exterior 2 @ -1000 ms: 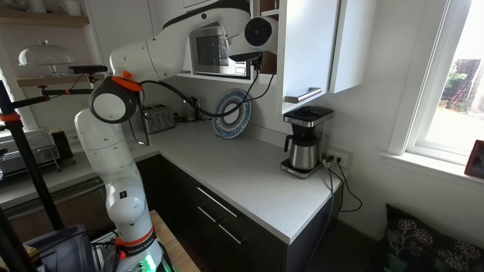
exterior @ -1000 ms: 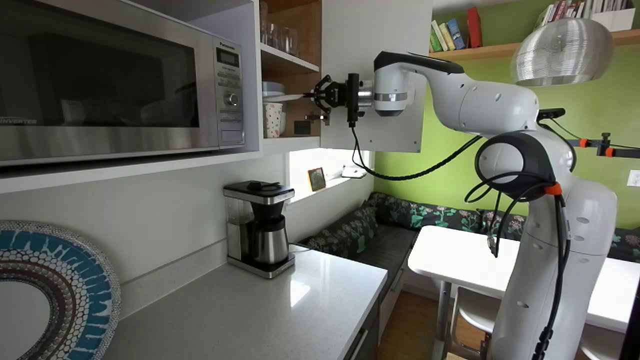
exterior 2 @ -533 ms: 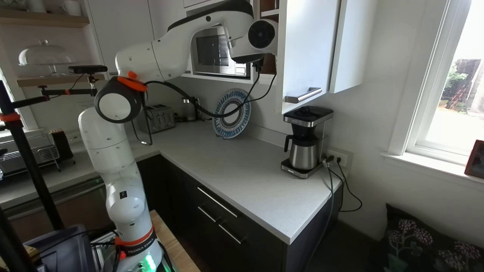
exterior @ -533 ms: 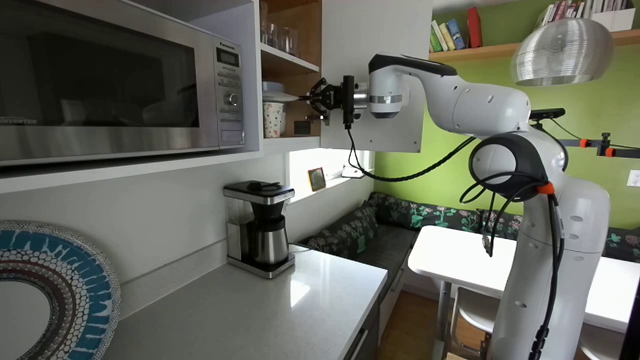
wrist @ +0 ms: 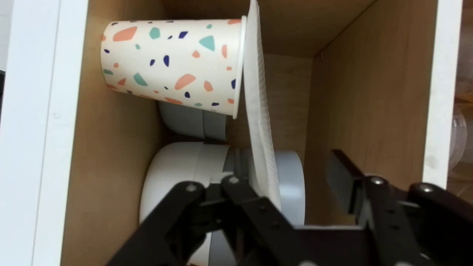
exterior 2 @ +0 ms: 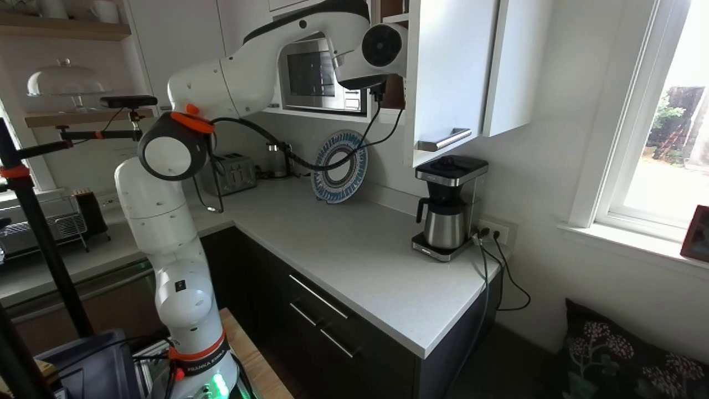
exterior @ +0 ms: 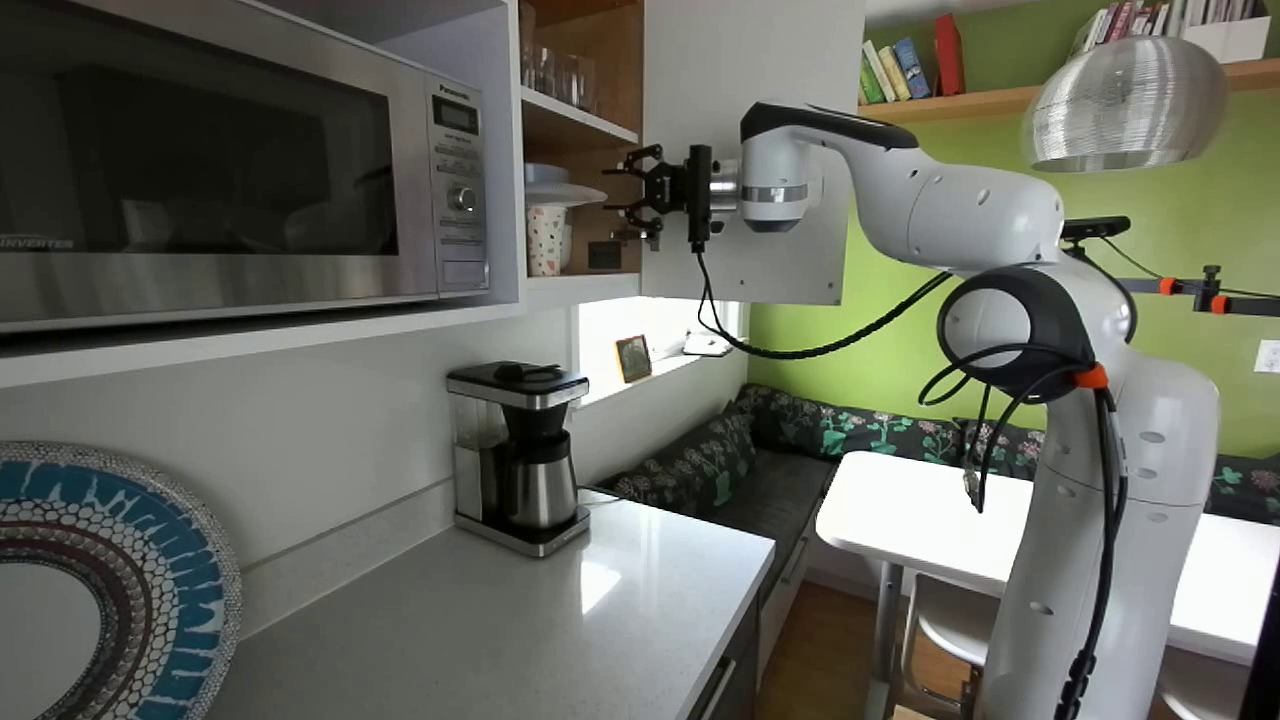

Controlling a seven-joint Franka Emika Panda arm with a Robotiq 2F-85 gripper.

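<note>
Gripper [exterior: 607, 189] spread wide beside plate [wrist: 258, 107]

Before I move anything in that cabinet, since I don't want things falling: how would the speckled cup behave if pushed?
The speckled cup is probably light and squeezable: its rolled rim looks like a paper cup's. It may tip, its base being narrower than its rim. Pushing could shift the white plate that seems to rest on it.

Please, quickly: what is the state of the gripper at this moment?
Gripper: open, holding nothing; its fingers stand apart near a thin white item, though whether one touches it cannot be told.
</note>
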